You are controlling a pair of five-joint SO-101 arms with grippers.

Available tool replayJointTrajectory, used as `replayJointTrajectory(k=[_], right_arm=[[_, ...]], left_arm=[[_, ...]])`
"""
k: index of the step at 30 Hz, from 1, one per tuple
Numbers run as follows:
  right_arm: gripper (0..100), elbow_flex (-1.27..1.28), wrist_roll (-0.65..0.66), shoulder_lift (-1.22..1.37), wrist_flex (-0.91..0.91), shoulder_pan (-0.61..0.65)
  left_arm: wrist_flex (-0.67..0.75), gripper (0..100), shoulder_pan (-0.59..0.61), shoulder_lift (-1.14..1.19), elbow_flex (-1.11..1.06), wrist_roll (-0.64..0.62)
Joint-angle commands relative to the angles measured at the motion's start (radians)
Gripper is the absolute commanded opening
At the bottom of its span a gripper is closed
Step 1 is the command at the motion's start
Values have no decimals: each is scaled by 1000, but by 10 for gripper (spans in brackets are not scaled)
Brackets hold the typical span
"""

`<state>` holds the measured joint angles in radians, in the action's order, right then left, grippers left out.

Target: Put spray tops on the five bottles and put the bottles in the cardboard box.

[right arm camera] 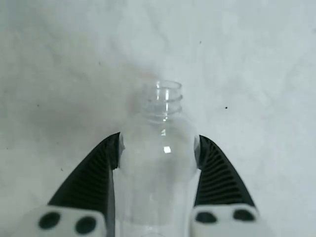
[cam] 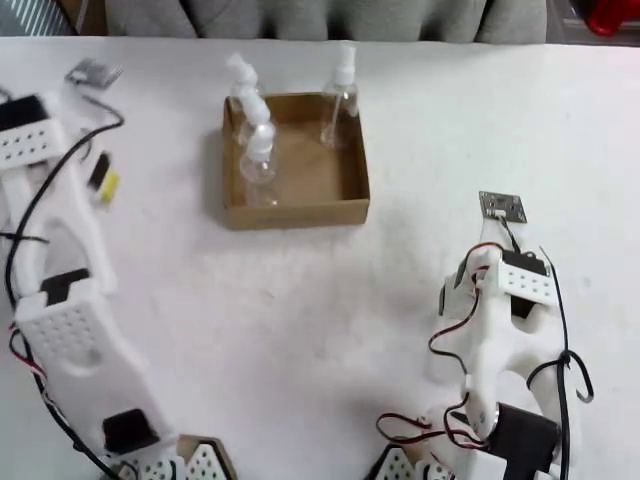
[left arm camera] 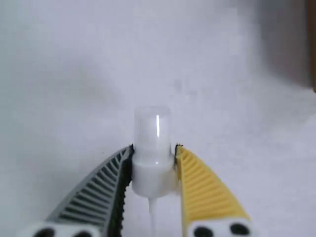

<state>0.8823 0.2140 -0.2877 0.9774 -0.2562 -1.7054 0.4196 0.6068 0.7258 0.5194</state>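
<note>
My left gripper (left arm camera: 153,149) is shut on a white spray top (left arm camera: 153,143) with a clear cap, held at the collar between a grey finger (left arm camera: 106,182) and a yellow finger (left arm camera: 200,185); its thin dip tube hangs down. The right gripper (right arm camera: 159,143) is shut on a clear bottle (right arm camera: 160,158) whose threaded neck is bare. Over the table's left side sits the left arm with its yellow finger (cam: 105,183); the right arm (cam: 495,300) is at the near right. The cardboard box (cam: 296,214) at the back centre holds four bottles (cam: 258,150) with spray tops on, standing upright.
The white table (cam: 300,330) is bare between the two arms and in front of the box. Black and red cables (cam: 445,335) trail beside each arm. A grey sofa edge (cam: 320,15) lies behind the table's far edge.
</note>
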Motion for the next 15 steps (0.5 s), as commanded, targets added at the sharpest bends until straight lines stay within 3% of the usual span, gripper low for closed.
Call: replayJointTrajectory(k=[1,15], right_arm=[[17,2,0,-33,-16,4],[16,2,32,-33,-18,4]], left_arm=[[-84,20,-105,-45,178,-150],[-55,20,-447,-604,-252,-333]])
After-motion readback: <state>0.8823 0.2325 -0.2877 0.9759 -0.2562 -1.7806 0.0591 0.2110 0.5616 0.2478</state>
